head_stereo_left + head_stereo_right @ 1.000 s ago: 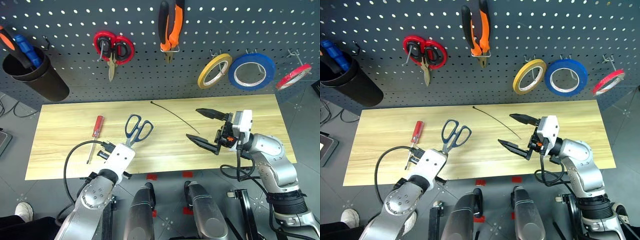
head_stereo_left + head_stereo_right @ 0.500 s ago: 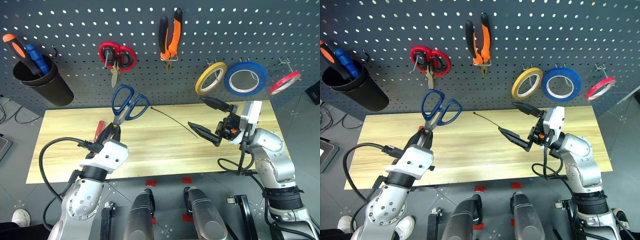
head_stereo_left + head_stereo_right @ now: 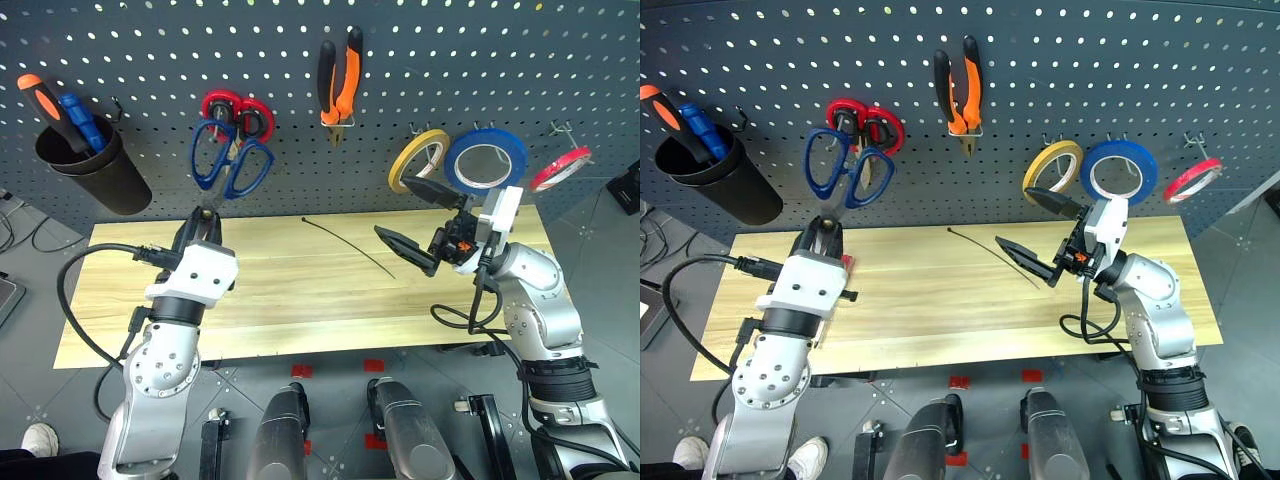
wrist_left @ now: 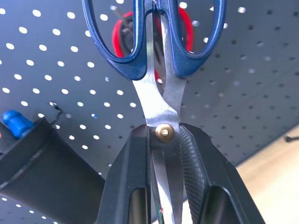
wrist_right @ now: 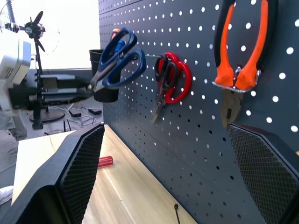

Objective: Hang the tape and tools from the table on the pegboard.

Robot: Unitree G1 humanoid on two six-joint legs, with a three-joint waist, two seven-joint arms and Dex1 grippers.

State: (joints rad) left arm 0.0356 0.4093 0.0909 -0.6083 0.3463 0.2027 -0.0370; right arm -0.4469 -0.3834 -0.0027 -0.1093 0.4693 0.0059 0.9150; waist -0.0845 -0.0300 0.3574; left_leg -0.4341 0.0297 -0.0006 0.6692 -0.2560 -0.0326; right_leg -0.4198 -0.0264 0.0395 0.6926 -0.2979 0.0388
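Head view: left gripper (image 3: pixel 203 226) clamps the blue-handled scissors (image 3: pixel 228 168) by the blades, loops up against the pegboard (image 3: pixel 150 60); right gripper (image 3: pixel 420 220) spread wide, empty.
Left wrist view: steer one loop onto the hook holding the red scissors (image 4: pixel 180 32).
Right wrist view: screwdriver (image 5: pixel 105 162) lies on the table (image 5: pixel 121 186).

No readable text from where I sit.
I find no lettering, labels, brands or numbers on anything I can see in my camera feeds.
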